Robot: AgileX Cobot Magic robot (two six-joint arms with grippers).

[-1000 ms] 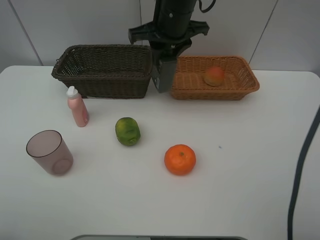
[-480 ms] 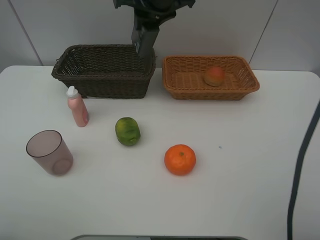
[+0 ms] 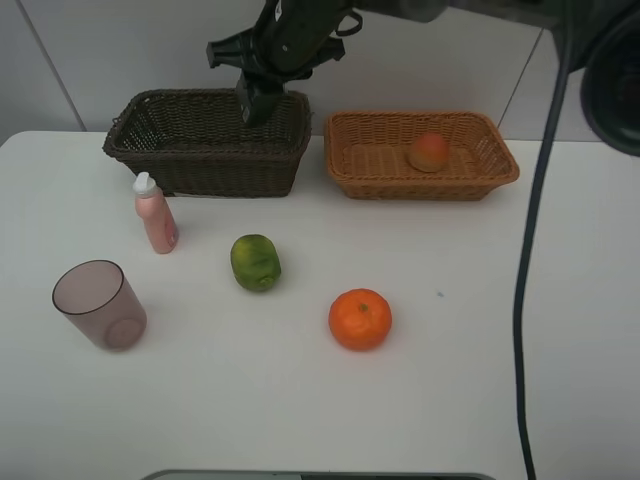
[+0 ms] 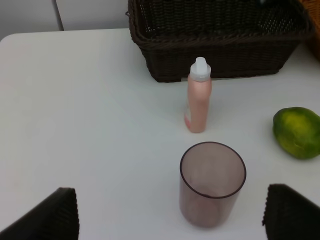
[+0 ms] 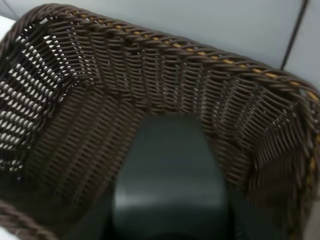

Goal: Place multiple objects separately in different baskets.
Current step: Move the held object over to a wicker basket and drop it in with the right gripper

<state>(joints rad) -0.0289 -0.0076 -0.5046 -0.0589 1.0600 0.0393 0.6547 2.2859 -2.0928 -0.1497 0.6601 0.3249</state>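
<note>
Although the high view shows only the closed right gripper [image 3: 253,102] hanging over the right end of the dark brown basket [image 3: 205,165], the right wrist view frames it within the woven walls. The right gripper [image 3: 260,82] is clamped shut. Only the left wrist view shows the left gripper [image 4: 172,212], jaws wide apart, near the mauve cup [image 3: 98,305]. The tan basket [image 3: 420,190] holds the peach-like fruit [image 3: 428,152]. On the table stand the pink bottle [image 3: 154,215], green fruit [image 3: 256,262] and orange [image 3: 360,319].
</note>
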